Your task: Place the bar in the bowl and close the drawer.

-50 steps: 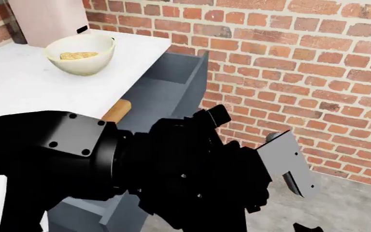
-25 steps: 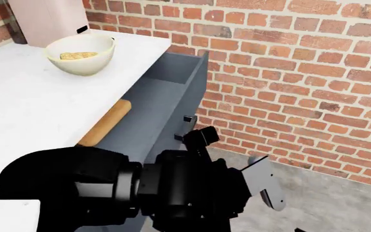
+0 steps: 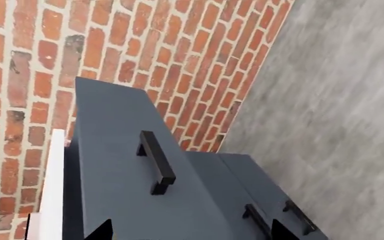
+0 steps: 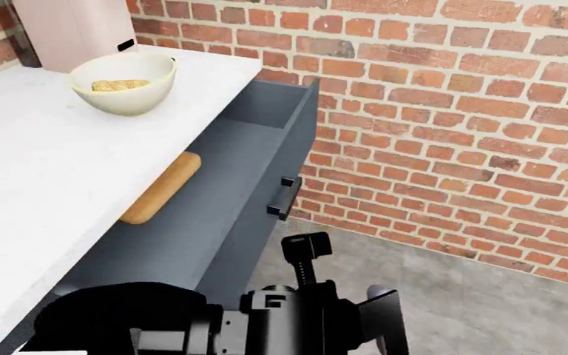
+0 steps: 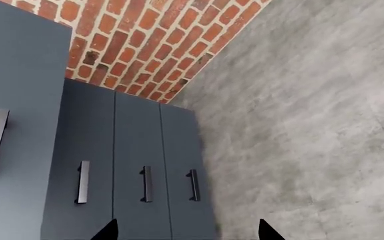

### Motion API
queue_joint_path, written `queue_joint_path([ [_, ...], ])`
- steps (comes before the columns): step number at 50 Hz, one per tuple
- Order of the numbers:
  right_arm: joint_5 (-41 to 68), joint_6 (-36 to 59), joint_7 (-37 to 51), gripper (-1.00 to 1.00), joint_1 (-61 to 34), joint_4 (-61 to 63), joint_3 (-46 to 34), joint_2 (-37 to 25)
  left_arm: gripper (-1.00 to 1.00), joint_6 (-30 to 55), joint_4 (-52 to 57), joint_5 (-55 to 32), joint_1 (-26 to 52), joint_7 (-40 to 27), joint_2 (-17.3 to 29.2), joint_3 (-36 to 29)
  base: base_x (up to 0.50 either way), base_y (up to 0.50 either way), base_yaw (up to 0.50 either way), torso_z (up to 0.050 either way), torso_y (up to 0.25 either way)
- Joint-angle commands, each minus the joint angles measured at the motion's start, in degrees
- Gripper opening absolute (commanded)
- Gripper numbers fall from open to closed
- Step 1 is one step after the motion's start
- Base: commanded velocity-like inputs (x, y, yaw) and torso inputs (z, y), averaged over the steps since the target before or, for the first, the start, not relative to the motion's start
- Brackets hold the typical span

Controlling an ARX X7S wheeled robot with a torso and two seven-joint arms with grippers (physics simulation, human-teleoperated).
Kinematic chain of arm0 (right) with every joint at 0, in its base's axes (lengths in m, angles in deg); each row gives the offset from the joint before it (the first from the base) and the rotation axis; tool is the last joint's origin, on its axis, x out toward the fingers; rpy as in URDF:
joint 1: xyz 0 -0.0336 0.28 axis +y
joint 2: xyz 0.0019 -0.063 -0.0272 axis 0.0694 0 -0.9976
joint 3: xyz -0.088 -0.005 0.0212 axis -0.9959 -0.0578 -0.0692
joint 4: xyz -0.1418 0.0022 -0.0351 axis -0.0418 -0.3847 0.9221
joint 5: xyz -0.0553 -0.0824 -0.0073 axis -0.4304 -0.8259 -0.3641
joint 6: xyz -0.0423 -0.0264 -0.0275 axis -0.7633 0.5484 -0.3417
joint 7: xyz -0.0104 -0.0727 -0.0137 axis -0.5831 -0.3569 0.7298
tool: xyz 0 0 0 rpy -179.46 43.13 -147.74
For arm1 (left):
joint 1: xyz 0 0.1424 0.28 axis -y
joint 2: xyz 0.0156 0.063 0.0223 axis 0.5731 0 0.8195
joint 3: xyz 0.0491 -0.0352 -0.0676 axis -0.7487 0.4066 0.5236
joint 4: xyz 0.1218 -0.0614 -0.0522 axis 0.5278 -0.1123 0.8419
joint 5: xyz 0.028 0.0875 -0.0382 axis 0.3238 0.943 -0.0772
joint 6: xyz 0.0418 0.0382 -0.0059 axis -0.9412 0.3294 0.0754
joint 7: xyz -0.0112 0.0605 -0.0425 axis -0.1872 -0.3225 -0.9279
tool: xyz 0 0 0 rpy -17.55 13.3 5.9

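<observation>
the bar (image 4: 119, 85) lies inside the bowl (image 4: 124, 83), which stands on the white bench (image 4: 38, 155) near the wall. the drawer (image 4: 249, 174) is pulled out, its black handle (image 3: 156, 162) free. the left claw (image 3: 189, 232) and the right claw (image 5: 186, 232) are both spread, holding nothing, near the cabinet doors (image 5: 138, 170).

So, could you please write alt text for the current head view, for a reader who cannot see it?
A slate-grey drawer stands pulled open under a white countertop, against a red brick wall. On the countertop sits a cream bowl holding a tan bar; a wooden cutting board lies in the drawer, and black robot arm hardware fills the lower edge.
</observation>
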Motion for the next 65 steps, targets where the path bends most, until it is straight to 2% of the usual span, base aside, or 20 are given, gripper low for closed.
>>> queue_joint_path([
  [1,2.58,0.09,-0.75,1.0,-0.04,-0.01,-2.75,0.03,1.0,5.13,-0.27,17.08,-6.96,11.94,0.0,0.48,0.0,0.0,0.0,0.0,0.0],
  [16,5.11,0.29,-1.38,1.0,-0.16,-0.02,-5.34,0.17,1.0,6.3,-3.74,37.77,-13.31,27.77,0.0,-0.21,0.0,0.0,0.0,0.0,0.0],
  [27,6.73,0.12,-1.82,1.0,-0.03,-0.02,-7.0,0.29,1.0,5.34,-6.15,40.59,-14.33,32.63,0.0,-0.23,0.0,0.0,0.0,0.0,0.0],
  [43,8.19,-0.01,-2.4,1.0,0.18,-0.03,-8.38,0.52,1.0,3.61,-13.86,51.85,-16.88,42.9,0.0,-1.13,0.0,0.0,0.0,0.0,0.0],
  [53,8.72,-0.07,-2.61,1.0,0.31,-0.03,-8.9,0.7,1.0,3.28,-18.15,68.86,-19.97,57.83,0.0,-2.54,0.0,0.0,0.0,0.0,0.0],
  [57,8.88,0.01,-2.64,1.0,0.27,-0.03,-9.06,0.7,1.0,2.89,-19.82,69.31,-19.91,57.59,0.0,-2.24,0.0,0.0,0.0,0.0,0.0],
  [65,9.09,0.4,-2.51,1.0,-0.16,-0.03,-9.42,0.48,1.0,1.78,-23.71,59.48,-17.55,49.77,0.0,-1.37,0.0,0.0,0.0,0.0,0.0],
])
